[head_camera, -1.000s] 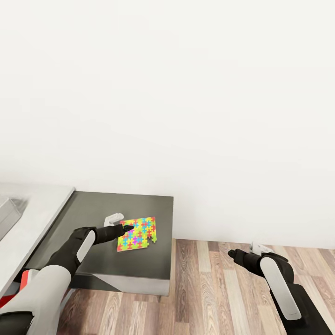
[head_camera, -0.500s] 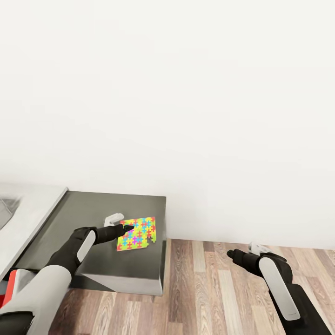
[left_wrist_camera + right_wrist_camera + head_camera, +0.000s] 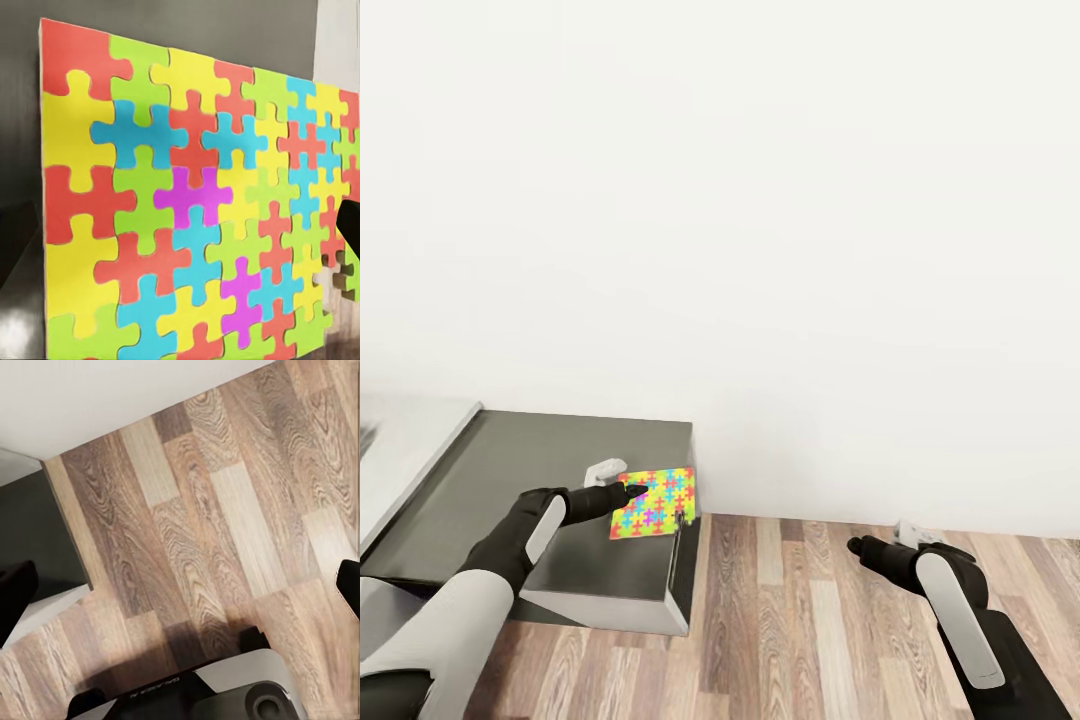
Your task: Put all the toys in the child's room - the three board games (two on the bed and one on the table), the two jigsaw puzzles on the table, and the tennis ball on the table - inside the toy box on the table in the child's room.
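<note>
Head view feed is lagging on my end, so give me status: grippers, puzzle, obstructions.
Left gripper holds the multicolour jigsaw puzzle sheet above the dark grey desk top's right edge. Right gripper over wood-plank floor, state unclear. No obstruction visible.

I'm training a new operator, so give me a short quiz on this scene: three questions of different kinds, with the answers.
1. True or false: the left gripper holds the puzzle.
2. What is under the right gripper? A) a bed B) the wood floor C) a rug
3. In a word or two: what colour is the table top beneath the puzzle?

Key: 1 true; 2 B; 3 dark grey.
</note>
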Robot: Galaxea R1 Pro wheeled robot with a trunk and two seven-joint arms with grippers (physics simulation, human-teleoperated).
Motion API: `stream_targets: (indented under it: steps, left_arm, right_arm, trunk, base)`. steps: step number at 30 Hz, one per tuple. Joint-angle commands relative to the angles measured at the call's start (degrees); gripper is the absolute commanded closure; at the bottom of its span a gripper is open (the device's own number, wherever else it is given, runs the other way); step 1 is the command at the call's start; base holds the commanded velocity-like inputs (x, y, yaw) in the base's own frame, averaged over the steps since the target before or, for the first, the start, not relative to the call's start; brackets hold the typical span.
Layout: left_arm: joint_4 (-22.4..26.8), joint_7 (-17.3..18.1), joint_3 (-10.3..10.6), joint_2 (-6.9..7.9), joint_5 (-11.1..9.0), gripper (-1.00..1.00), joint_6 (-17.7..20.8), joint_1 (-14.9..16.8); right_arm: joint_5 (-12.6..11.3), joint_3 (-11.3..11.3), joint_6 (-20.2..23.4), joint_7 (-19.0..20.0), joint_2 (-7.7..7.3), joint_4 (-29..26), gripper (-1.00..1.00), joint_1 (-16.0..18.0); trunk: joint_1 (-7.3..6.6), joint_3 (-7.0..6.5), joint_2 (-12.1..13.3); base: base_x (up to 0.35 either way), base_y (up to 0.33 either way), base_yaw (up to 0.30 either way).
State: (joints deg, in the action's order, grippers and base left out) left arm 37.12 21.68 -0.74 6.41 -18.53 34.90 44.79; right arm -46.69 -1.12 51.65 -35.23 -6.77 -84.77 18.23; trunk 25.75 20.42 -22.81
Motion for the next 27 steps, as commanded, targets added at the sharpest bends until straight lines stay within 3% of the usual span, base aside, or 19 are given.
stream_targets:
  steps: [1,27]
  left_arm:
    - [0.06,0.03,-0.09,0.0,-0.29,-1.0,0.44,0.03]
    - [0.06,0.11,-0.14,0.01,-0.28,-1.0,0.44,0.03]
  right_arm:
    - [-0.59,0.03,0.12,-0.55,-0.01,-0.05,-1.0,0.05]
    - [-0.42,0.33,-0.32,-0.54,-0.17,-0.36,-1.0,0.05]
  trunk:
    - [0.03,0.1,-0.11]
    - [0.03,0.1,-0.11]
  base:
    - [0.0,-0.248,0.0]
    - [0.0,-0.041,0.0]
